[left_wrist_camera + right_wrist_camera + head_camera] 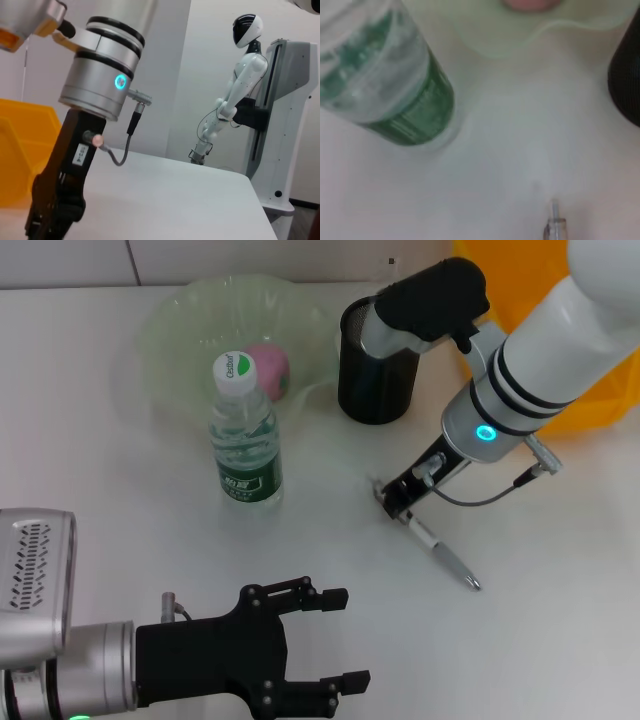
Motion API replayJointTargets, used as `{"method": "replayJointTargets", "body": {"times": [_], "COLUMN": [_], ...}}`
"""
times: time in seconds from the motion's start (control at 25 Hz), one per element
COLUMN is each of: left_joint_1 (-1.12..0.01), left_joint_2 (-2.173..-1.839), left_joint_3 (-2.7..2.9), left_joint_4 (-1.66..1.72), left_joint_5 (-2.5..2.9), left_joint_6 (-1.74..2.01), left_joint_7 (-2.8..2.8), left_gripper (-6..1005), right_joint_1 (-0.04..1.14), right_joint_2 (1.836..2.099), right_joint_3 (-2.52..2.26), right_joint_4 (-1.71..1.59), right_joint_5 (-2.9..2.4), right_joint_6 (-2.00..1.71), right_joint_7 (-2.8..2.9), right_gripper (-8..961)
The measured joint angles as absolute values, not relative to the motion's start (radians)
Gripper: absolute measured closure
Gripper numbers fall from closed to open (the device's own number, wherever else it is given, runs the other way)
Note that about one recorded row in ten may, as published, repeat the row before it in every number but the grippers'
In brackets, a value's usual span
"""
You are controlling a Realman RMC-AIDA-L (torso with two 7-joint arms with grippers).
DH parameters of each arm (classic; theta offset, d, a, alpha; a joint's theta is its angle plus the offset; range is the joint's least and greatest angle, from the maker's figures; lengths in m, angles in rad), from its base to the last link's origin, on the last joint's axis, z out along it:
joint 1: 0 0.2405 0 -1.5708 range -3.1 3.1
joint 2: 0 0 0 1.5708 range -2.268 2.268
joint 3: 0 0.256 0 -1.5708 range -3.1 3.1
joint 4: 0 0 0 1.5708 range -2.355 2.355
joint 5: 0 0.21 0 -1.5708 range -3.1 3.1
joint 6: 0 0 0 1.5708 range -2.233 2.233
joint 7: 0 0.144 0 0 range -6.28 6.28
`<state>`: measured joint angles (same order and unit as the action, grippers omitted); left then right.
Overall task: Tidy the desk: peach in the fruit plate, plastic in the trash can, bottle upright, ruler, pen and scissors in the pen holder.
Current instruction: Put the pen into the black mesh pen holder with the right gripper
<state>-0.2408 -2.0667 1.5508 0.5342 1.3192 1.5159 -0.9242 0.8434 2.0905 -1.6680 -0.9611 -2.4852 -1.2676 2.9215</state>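
A pink peach (270, 368) lies in the pale green fruit plate (175, 325) at the back. In front of the plate the water bottle (245, 435) stands upright; its green label (415, 107) shows at the upper left of the right wrist view. The black pen holder (375, 375) stands right of the plate. A pen (440, 552) lies flat on the table, and my right gripper (393, 502) is down at its upper end. The pen's end (554, 225) shows in the right wrist view. My left gripper (335, 638) hovers open at the front, holding nothing. Ruler, scissors and plastic are out of view.
An orange trash can (600, 390) stands at the back right behind my right arm, and also shows as the orange bin (20, 150) in the left wrist view. Another white robot (240, 100) stands beyond the table's far edge.
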Motion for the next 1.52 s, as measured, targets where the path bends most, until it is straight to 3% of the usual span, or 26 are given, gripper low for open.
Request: {"method": "replayJointTargets", "body": {"times": [0.2, 0.52, 0.76, 1.12, 1.52], "left_joint_1": [-0.241, -0.240, -0.239, -0.239, -0.239], "left_joint_2": [-2.066, -2.066, -2.067, -2.066, -2.066], "left_joint_3": [1.551, 1.551, 1.551, 1.551, 1.551], "left_joint_4": [0.536, 0.534, 0.534, 0.534, 0.534], "left_joint_5": [1.319, 1.317, 1.316, 1.318, 1.319], "left_joint_6": [1.517, 1.519, 1.518, 1.515, 1.514], "left_joint_7": [-0.927, -0.926, -0.924, -0.931, -0.932], "left_gripper": [199, 199, 199, 199, 199], "right_joint_1": [0.771, 0.528, 0.409, 0.491, 0.597], "right_joint_2": [2.082, 2.088, 2.084, 2.082, 2.080], "right_joint_3": [-1.608, -1.345, -1.319, -1.297, -1.309], "right_joint_4": [-1.122, -1.481, -1.333, -0.690, -0.487], "right_joint_5": [-2.485, -2.253, -1.706, -0.872, -0.836], "right_joint_6": [-1.294, -1.160, -0.931, -1.026, -1.007], "right_joint_7": [2.905, 2.637, 2.108, 1.108, 1.035], "right_gripper": [821, 823, 823, 824, 820]}}
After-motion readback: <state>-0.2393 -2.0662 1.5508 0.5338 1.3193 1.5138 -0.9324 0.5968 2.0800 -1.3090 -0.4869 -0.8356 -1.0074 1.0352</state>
